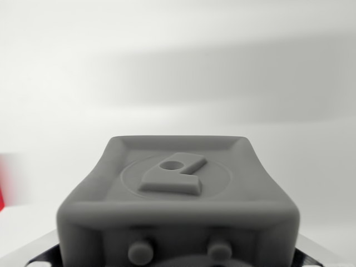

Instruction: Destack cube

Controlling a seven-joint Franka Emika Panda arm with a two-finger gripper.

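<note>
A grey gripper (177, 222) housing fills the lower centre of the frame, its jaws out of sight so their state cannot be told, and no cube shows, only a red sliver (4, 186) at the left edge over the pale tabletop (178, 83), so locating the stack seems next.

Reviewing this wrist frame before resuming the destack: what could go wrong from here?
1. The grey gripper body fills the lower frame; no cube is visible, so alignment cannot be checked.
2. A blurred red object sits at the wrist view's left edge, mostly cut off; approach could miss it.
3. Gripper opening is not visible.
</note>
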